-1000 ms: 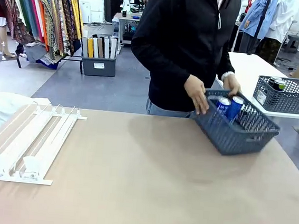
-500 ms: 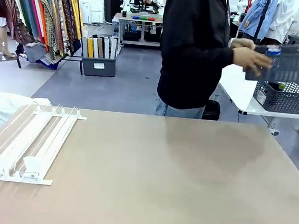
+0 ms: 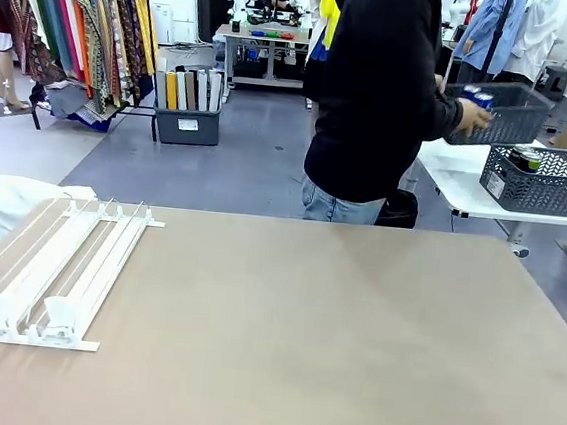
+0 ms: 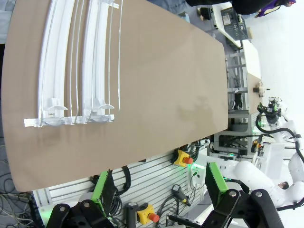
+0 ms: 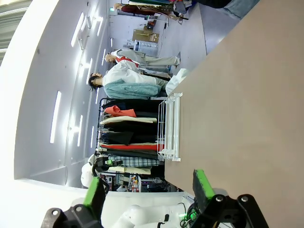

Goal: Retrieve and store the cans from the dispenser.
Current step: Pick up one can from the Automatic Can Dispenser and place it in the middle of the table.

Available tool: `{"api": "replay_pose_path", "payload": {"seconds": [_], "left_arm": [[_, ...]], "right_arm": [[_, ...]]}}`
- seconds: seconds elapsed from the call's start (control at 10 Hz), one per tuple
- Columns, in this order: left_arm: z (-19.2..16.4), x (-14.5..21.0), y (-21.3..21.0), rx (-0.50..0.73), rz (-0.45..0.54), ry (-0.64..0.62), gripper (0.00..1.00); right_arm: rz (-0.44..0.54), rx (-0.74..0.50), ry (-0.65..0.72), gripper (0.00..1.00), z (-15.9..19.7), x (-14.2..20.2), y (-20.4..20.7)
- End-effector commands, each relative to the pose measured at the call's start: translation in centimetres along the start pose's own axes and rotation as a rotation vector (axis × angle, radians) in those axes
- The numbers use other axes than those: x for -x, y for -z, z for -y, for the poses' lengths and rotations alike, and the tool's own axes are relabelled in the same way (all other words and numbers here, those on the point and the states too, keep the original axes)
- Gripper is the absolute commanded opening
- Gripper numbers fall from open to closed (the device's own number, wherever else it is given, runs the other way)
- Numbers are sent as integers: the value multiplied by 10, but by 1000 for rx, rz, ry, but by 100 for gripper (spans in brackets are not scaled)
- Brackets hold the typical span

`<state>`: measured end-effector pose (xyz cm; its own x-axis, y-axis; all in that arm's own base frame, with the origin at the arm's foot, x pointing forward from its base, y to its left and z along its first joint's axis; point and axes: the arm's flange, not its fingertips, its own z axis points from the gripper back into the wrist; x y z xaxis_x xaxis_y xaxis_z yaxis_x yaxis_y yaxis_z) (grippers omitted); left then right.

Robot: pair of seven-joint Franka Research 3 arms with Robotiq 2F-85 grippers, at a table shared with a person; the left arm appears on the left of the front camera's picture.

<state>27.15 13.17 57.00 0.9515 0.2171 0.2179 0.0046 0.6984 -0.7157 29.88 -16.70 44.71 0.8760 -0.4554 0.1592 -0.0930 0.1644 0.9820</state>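
The white dispenser (image 3: 52,271) lies at the table's left, its two lanes showing bare rails down to the small stoppers. It also appears in the left wrist view as the dispenser (image 4: 78,61) and far off in the right wrist view as the dispenser (image 5: 172,127). Beyond the table a person holds a grey basket (image 3: 509,116) with blue cans (image 3: 476,95) standing in it. My left gripper (image 4: 159,183) hangs open above the table's near edge, nothing between its fingers. My right gripper (image 5: 148,187) is open too, high over the table.
A second grey mesh basket (image 3: 557,189) with dark cans (image 3: 526,156) sits on a white side table (image 3: 458,174) at the far right. The person (image 3: 376,91) stands just behind the brown table (image 3: 332,338). White cloth (image 3: 3,206) lies at the left edge.
The person lifted the grey basket with the blue cans off the brown table and carried it right, toward the white side table. The dispenser has not moved.
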Motion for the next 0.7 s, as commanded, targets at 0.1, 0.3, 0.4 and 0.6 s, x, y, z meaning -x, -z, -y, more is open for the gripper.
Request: {"api": "replay_pose_path", "payload": {"seconds": [0.1,0.3,0.4,0.6], "left_arm": [[-2,1,-1,28,4,16,100],[-2,1,-1,28,4,16,100],[-2,1,-1,28,4,16,100],[-2,1,-1,28,4,16,100]], "right_arm": [[1,-10,-10,100,-3,-1,0],[1,-10,-10,100,-3,-1,0],[1,-10,-10,100,-3,-1,0],[1,-10,-10,100,-3,-1,0]]}}
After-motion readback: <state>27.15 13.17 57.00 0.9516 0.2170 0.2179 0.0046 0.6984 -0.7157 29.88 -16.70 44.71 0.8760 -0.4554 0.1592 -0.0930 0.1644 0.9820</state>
